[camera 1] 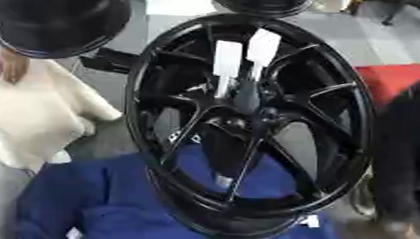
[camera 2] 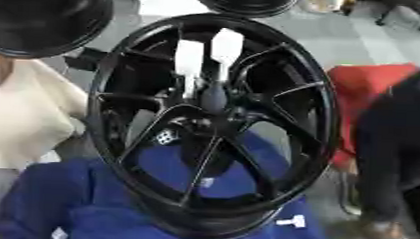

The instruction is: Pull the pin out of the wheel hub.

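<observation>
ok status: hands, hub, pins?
No robot hands in view. Black wheel hub upright over blue cloth. Two white pins in the hub centre, not pulled. Nothing blocking them.

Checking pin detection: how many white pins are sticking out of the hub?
2. Left pin and right pin stand side by side above the centre of the wheel hub, right one slightly higher. More could hide behind the spokes.

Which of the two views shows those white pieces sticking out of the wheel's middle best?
The left eye view: the two white pieces stand fully inside the black wheel, near its centre. The right eye view shows the same pair, shifted left, equally blurred. No robot hand shows.
</observation>
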Action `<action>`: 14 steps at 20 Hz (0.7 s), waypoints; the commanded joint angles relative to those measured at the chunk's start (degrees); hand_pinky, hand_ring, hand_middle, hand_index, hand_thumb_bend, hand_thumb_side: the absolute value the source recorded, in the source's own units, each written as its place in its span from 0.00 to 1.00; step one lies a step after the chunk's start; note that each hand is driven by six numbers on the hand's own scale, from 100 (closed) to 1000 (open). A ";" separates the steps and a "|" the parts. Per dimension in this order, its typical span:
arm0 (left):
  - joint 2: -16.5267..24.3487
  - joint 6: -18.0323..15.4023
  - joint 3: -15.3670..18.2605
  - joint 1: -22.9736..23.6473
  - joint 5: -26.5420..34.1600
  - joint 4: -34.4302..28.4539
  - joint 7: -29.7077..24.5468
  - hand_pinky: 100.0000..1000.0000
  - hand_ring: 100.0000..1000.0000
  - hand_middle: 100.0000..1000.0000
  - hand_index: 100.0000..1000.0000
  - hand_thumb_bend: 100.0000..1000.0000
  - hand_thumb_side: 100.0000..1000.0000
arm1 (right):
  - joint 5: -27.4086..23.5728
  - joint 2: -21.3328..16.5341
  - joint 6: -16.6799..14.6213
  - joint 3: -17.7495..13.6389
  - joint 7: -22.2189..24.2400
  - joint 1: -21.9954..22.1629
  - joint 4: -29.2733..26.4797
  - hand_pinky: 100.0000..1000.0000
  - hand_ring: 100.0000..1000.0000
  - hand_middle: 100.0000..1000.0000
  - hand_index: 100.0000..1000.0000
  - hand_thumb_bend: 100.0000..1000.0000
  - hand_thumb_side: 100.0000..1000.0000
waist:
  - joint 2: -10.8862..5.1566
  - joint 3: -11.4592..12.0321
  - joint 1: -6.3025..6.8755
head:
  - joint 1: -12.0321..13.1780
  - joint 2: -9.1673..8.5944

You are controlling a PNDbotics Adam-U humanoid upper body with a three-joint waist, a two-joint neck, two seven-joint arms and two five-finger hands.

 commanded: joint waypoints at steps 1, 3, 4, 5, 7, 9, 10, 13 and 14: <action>-2.42 0.27 0.87 2.52 -4.30 -4.46 1.12 0.83 0.81 0.79 0.87 0.55 0.61 | 1.09 -2.43 0.46 0.20 1.23 -1.40 -2.74 0.79 0.76 0.80 0.86 0.00 0.67 | -0.57 0.00 -0.02 | -0.41 -0.89; -4.19 -0.87 1.10 4.56 -6.98 -4.69 1.34 0.82 0.81 0.79 0.87 0.55 0.61 | 1.77 -2.57 0.54 0.50 1.99 -1.45 -3.54 0.80 0.77 0.80 0.86 0.00 0.67 | -0.42 0.04 -0.01 | -0.37 -1.04; -4.88 -1.47 1.16 5.37 -8.27 -4.73 1.30 0.82 0.81 0.79 0.87 0.54 0.61 | 2.14 -2.67 0.57 0.60 2.31 -1.45 -3.87 0.80 0.77 0.80 0.86 0.00 0.67 | -0.38 0.07 -0.01 | -0.39 -1.08; -5.48 -1.96 1.16 6.01 -9.21 -4.74 1.16 0.82 0.81 0.79 0.87 0.55 0.61 | 2.53 -2.74 0.62 0.66 2.58 -1.46 -4.10 0.80 0.77 0.80 0.86 0.00 0.66 | -0.36 0.11 -0.01 | -0.41 -1.12; -6.35 -2.52 1.20 6.77 -9.94 -4.76 0.94 0.82 0.81 0.79 0.87 0.55 0.61 | 3.07 -2.75 0.69 0.72 2.98 -1.51 -4.37 0.80 0.77 0.80 0.86 0.00 0.66 | -0.37 0.20 -0.01 | -0.42 -1.20; -6.76 -2.56 1.24 7.12 -9.94 -4.76 0.93 0.82 0.81 0.79 0.87 0.55 0.61 | 3.55 -2.81 0.56 1.03 3.78 -1.57 -4.77 0.80 0.77 0.80 0.86 0.00 0.63 | -0.41 0.22 -0.07 | -0.43 -1.41; -6.88 -2.53 1.27 7.16 -9.90 -4.76 0.90 0.82 0.81 0.79 0.87 0.56 0.61 | 3.98 -2.93 0.43 1.33 4.61 -1.58 -5.12 0.81 0.78 0.80 0.86 0.00 0.62 | -0.41 0.20 -0.12 | -0.44 -1.51; -6.99 -2.50 1.41 7.09 -9.98 -4.76 1.17 0.82 0.81 0.79 0.86 0.57 0.60 | 6.51 -3.77 -0.69 2.67 9.52 -1.67 -7.49 0.82 0.79 0.80 0.85 0.00 0.63 | -0.29 0.11 -0.33 | -0.30 -1.80; -6.99 -2.49 1.39 7.07 -10.05 -4.76 1.19 0.82 0.81 0.79 0.86 0.57 0.60 | 7.79 -4.26 -1.40 3.21 12.15 -1.69 -8.83 0.83 0.80 0.80 0.85 0.00 0.61 | -0.19 0.10 -0.42 | -0.25 -1.94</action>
